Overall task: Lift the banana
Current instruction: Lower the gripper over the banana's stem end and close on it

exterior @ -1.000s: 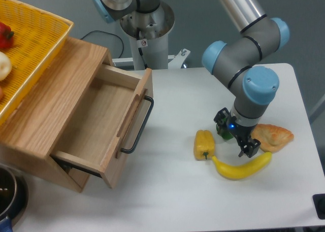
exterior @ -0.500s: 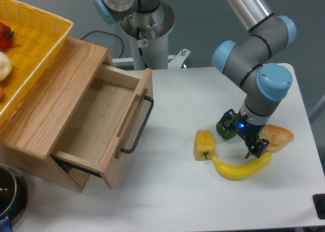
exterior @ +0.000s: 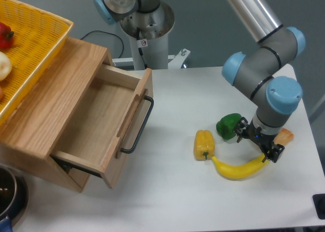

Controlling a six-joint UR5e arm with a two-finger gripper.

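The gripper [exterior: 267,155] hangs low over the right part of the white table [exterior: 172,196], its dark fingers pointing down at the right-hand tip of the banana [exterior: 238,168]. Whether the fingertips touch that tip or sit above it cannot be told, and how wide the jaws stand cannot be told either, since the wrist hides most of the gap. Nothing is visibly lifted.

The banana lies flat on the table, its long axis running nearly left to right with the ends curling upward. The left, tapered end points toward the yellow pepper [exterior: 204,144] and lies just below its base, touching or nearly so. The right end rises toward the gripper.

Just behind the gripper, a tan-orange pastry [exterior: 285,136] shows only a small corner past the arm's wrist. A green pepper [exterior: 228,125] sits to the left of the wrist, beside and slightly behind the yellow pepper.

In front of the banana the tabletop runs bare to its front edge; the right edge lies not far beyond the pastry. To the left, bare table lies between the peppers and a wooden drawer unit [exterior: 61,95], whose drawer [exterior: 101,125] stands pulled out with its black handle [exterior: 138,128] facing the fruit. A yellow basket [exterior: 30,44] rests on top of the unit.
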